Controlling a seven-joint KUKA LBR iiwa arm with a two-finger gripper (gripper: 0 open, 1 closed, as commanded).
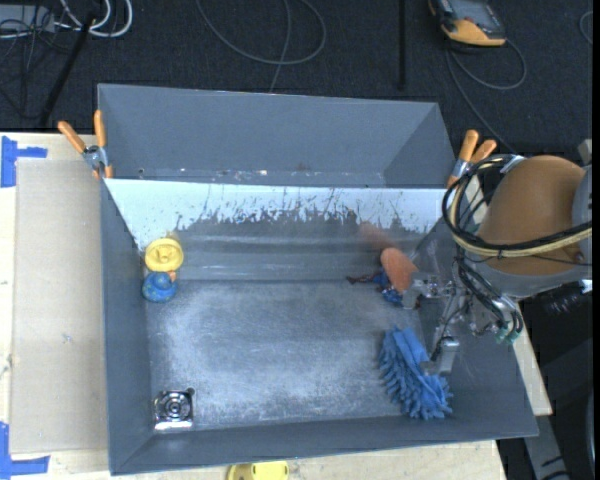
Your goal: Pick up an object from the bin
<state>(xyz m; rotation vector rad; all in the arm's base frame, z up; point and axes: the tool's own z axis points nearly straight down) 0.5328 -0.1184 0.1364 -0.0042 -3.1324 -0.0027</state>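
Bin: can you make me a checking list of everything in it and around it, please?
Surface: grey metal bin, floor scuffed pale.
Job's things: blue fluffy thing, front right, beneath the gripper.
Clutter: orange oval thing at the right back; yellow-and-blue toy at the left; small silver thing in the front-left corner.
Grippers: gripper low over the blue fluffy thing's right side.
Cables: black cables looped at the wrist; loose cables behind.
Surroundings: dark floor, orange-and-black device.

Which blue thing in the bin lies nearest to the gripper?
The shaggy blue brush at lower right, close by the gripper; the yellow-topped blue toy sits far left.
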